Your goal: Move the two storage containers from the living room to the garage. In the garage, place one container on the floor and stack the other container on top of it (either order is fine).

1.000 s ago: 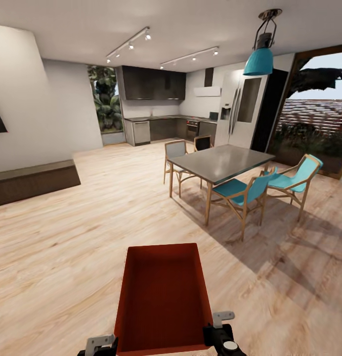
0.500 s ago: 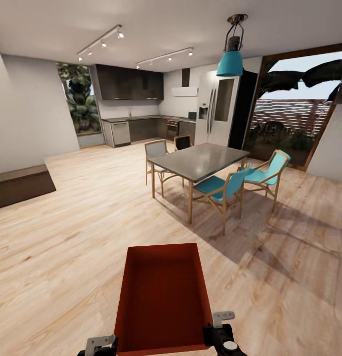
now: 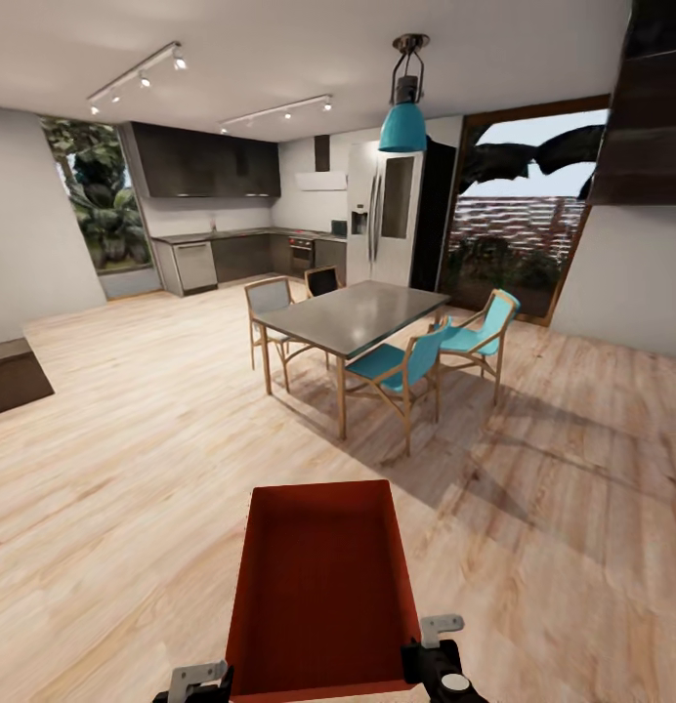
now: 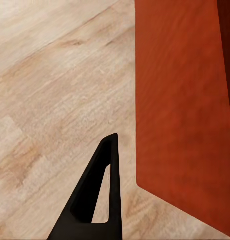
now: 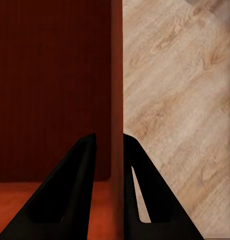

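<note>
A red-orange storage container (image 3: 323,586) is held low in front of the robot, above the light wood plank floor (image 3: 133,469), its open top facing up and its long axis pointing away from the robot. The right gripper (image 5: 111,165) is closed on the container's thin right wall near the near corner, one finger (image 5: 70,185) inside the bin and the other outside, only the outer one against the wall. The left gripper (image 3: 196,679) is seen at the container's near left corner; in the left wrist view one dark finger (image 4: 97,195) lies just beside the outer face of the wall, and whether it is clamped on that wall cannot be told. Farther off, a grey-topped dining table (image 3: 353,317) is surrounded by teal, grey and black chairs (image 3: 401,366) on the planks, beneath a teal pendant lamp (image 3: 403,122). Behind it a tall refrigerator (image 3: 387,220) stands, and dark kitchen cabinets (image 3: 206,166) line the far wall, with a large window (image 3: 514,225) at the right.
</note>
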### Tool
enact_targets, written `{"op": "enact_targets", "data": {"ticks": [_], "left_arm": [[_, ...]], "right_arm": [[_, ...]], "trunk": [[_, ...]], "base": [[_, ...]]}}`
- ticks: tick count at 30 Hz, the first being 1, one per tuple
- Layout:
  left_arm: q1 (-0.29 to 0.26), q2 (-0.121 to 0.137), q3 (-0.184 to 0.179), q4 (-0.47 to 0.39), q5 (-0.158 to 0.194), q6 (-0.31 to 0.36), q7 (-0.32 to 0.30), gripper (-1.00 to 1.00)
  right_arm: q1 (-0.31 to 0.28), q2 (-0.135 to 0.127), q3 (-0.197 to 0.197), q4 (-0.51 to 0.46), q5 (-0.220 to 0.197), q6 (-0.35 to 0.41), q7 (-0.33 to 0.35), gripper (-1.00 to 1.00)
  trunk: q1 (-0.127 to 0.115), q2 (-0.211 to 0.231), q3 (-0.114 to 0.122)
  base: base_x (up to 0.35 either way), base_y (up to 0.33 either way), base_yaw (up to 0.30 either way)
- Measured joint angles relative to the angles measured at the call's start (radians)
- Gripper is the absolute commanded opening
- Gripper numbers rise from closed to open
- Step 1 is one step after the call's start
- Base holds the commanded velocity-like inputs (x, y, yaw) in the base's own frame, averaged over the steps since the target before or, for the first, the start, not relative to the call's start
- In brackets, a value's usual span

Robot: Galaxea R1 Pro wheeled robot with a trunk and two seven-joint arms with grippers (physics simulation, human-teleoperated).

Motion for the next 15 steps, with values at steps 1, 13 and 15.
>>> {"op": "enact_targets", "data": {"ticks": [1,13,15], "left_arm": [[0.0,0.0,0.0,0.0,0.0,0.0,0.0,-1.0],[0.0,0.0,0.0,0.0,0.0,0.0,0.0,-1.0],[0.0,0.0,0.0,0.0,0.0,0.0,0.0,-1.0]], "right_arm": [[0.0,0.0,0.0,0.0,0.0,0.0,0.0,-1.0],[0.0,0.0,0.0,0.0,0.0,0.0,0.0,-1.0],[0.0,0.0,0.0,0.0,0.0,0.0,0.0,-1.0]], "trunk": [[0.0,0.0,0.0],[0.0,0.0,0.0],[0.0,0.0,0.0]], "base": [[0.0,0.0,-0.268],[0.0,0.0,-0.268],[0.0,0.0,-0.268]]}}
